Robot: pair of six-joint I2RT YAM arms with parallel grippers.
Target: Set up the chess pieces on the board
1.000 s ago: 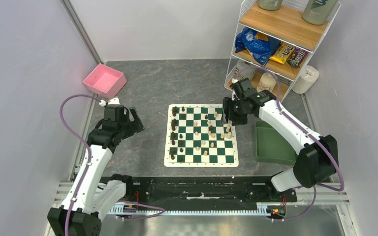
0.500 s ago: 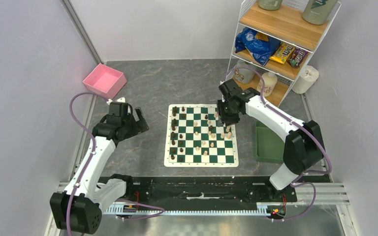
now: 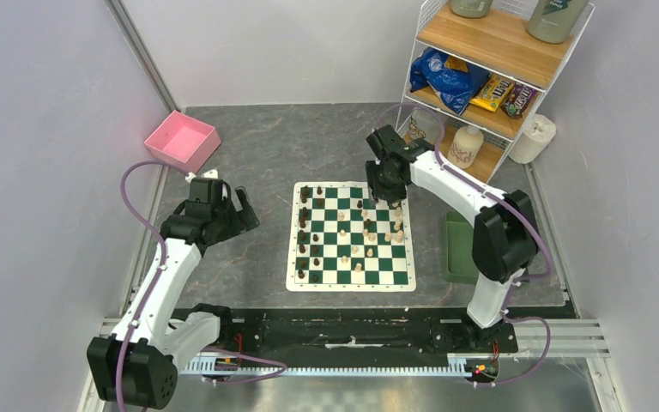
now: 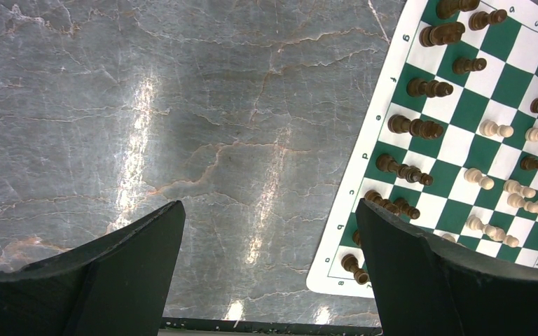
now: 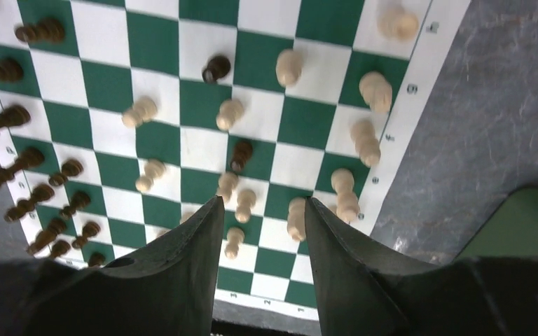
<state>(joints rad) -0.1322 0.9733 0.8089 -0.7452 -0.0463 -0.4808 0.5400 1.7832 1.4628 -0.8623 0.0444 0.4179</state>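
- Grey marbled bench (image 3: 257, 146) carries the board (image 3: 352, 286) at its centre, with a pink bin (image 3: 182, 140) at the far left and a green tray (image 3: 468, 253) just beside the board's right edge.
- Dark chess pieces (image 3: 303, 230) line the board's two left columns. Pale pieces (image 3: 398, 230) cluster toward its right side, and a few of both colours stand mid-board.
- Left jaws hang over bare bench left of the board, spread wide and empty.
- Right jaws hover above the board's far right part, spread, with nothing between them.
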